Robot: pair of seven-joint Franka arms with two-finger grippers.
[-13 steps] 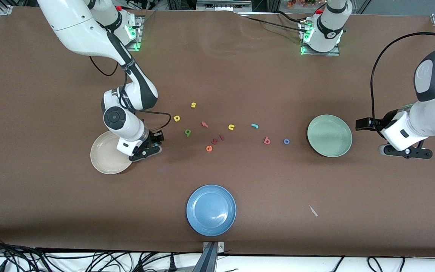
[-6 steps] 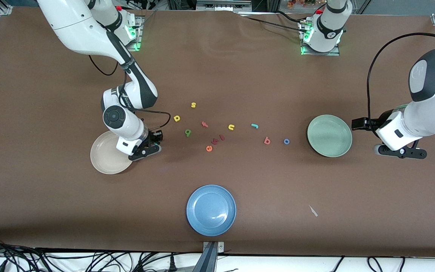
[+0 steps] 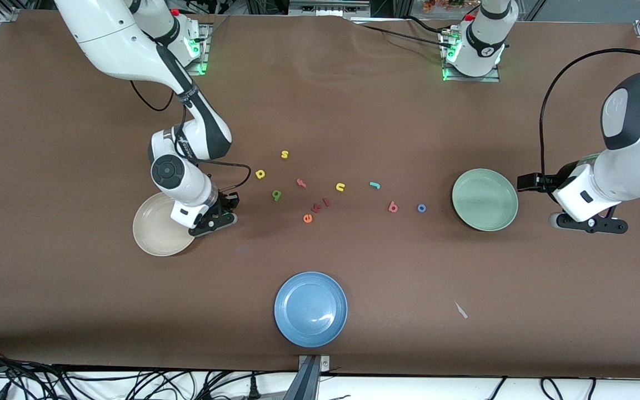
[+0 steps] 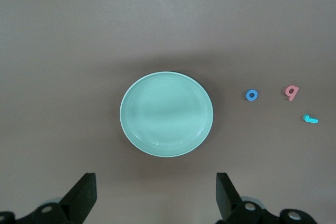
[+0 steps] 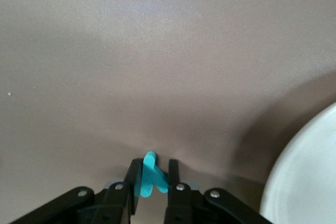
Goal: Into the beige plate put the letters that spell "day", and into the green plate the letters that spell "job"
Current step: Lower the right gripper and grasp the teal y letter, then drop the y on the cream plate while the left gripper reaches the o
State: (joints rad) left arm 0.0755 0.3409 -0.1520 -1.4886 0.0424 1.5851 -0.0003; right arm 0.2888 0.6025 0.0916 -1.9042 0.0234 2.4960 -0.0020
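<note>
Where right gripper pinches: teal "y".

Letters between beige plate and green plate (scattered).

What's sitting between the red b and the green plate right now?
Only the blue o lies between the red b and the green plate, seen in the front view.

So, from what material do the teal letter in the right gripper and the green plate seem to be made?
The teal letter, pinched between the right gripper's fingers, looks like soft foam: matte, thick, flat-cut edges. The green plate looks like glazed ceramic or hard plastic: smooth, faintly glossy, with concentric rings. I cannot tell which.
</note>
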